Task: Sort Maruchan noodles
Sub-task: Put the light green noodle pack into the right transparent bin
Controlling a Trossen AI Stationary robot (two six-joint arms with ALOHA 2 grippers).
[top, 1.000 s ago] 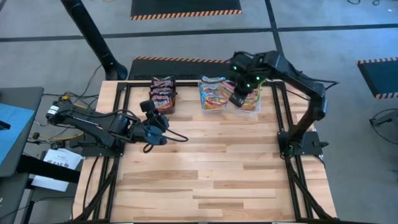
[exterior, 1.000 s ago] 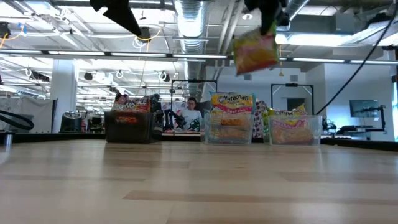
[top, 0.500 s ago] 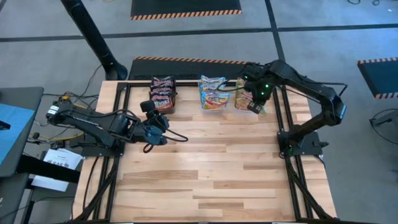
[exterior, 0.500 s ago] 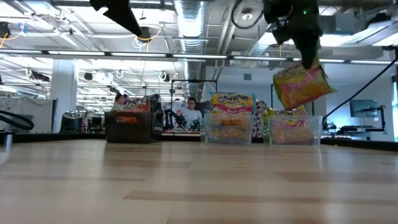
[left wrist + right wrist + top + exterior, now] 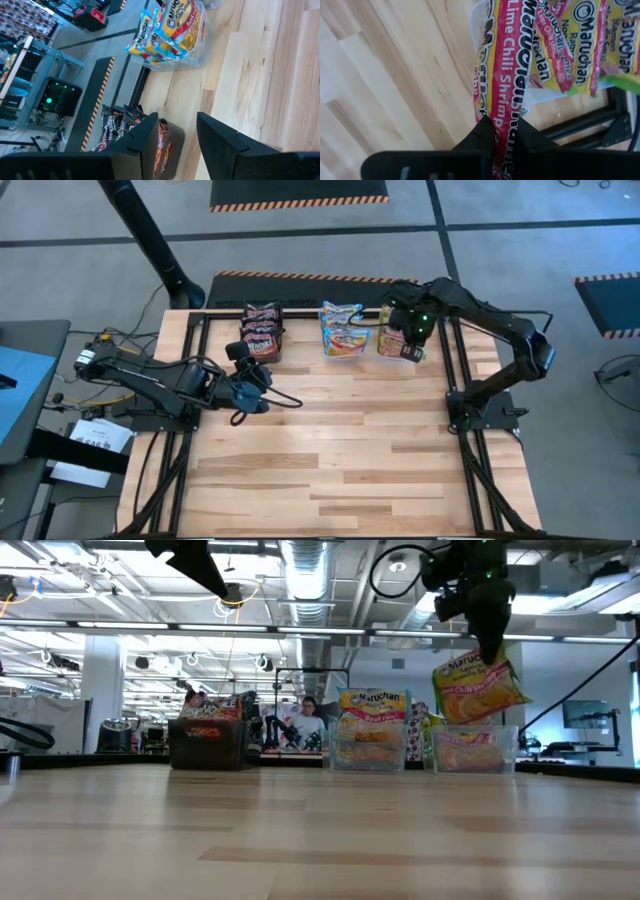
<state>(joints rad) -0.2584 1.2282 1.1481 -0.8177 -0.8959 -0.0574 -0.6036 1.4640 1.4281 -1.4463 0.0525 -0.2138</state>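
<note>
A green/yellow-edged packet point(image 5: 502, 75) is pinched edge-on by the right gripper point(image 5: 507, 135), held above the clear tub point(image 5: 470, 750) at about 1 o'clock on the table point(image 5: 330, 450). Left gripper point(image 5: 177, 135) is parked at 9 o'clock, jaws spread, nothing held.

- The right gripper point(image 5: 410, 352) hangs above the table's far right corner, its arm reaching in from the right edge with the elbow bent.
- Its jaws are clamped on a packet point(image 5: 475, 688), which dangles below them.
- The left gripper point(image 5: 262, 373) waits near the left edge, high over the table, fingers point(image 5: 220, 137) parted with nothing between them.
</note>
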